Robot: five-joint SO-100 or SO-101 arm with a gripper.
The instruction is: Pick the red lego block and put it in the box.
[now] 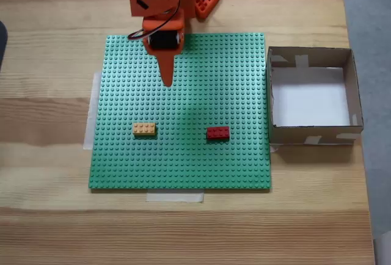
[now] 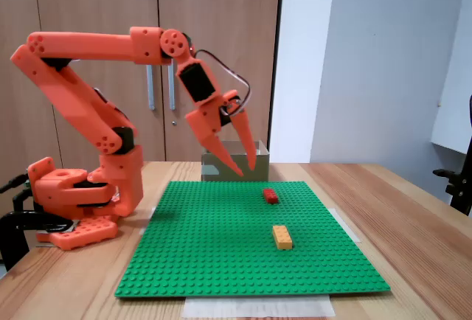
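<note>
The red lego block lies flat on the green studded baseplate, toward the side where the box stands. The box, brown cardboard with a white floor, sits just off the plate's right edge in a fixed view from above. My orange gripper hangs above the plate and points down, apart from the red block. Its fingers are spread open with nothing between them.
A yellow-orange brick lies on the plate, well apart from the red one. The arm's base stands on the wooden table beside the plate. Strips of tape hold the plate's edges.
</note>
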